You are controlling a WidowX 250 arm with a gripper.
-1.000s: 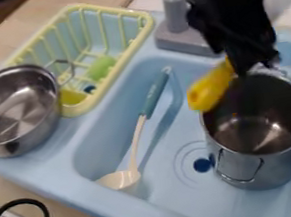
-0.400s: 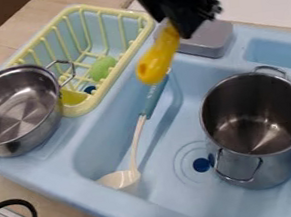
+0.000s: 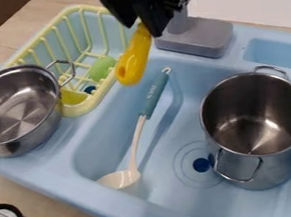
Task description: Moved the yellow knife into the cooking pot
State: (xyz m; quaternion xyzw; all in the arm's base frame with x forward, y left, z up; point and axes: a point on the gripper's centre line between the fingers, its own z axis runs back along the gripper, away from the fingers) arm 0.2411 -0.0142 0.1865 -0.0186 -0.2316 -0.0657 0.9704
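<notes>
The black gripper (image 3: pixel 145 25) hangs at the top centre, above the gap between the yellow rack's right edge and the grey faucet base. It is shut on the yellow knife (image 3: pixel 134 56), whose rounded yellow end slants down and to the left, in the air. What the fingers cover of the knife is hidden. On the right, inside the blue sink, the tall steel cooking pot (image 3: pixel 267 167) stands upright, well to the right of and below the knife in the view. Nothing can be made out inside it.
A blue-handled ladle (image 3: pixel 135 139) lies in the sink (image 3: pixel 180 196). Left of it are a shallow steel pot (image 3: pixel 15 112) and a yellow dish rack (image 3: pixel 84 107) holding a green item (image 3: pixel 102 68). The grey faucet base (image 3: pixel 196 37) stands behind the sink.
From above the tall pot, the gripper has moved left with the yellow knife, past the faucet to near the rack. The pots and ladle have stayed in place.
</notes>
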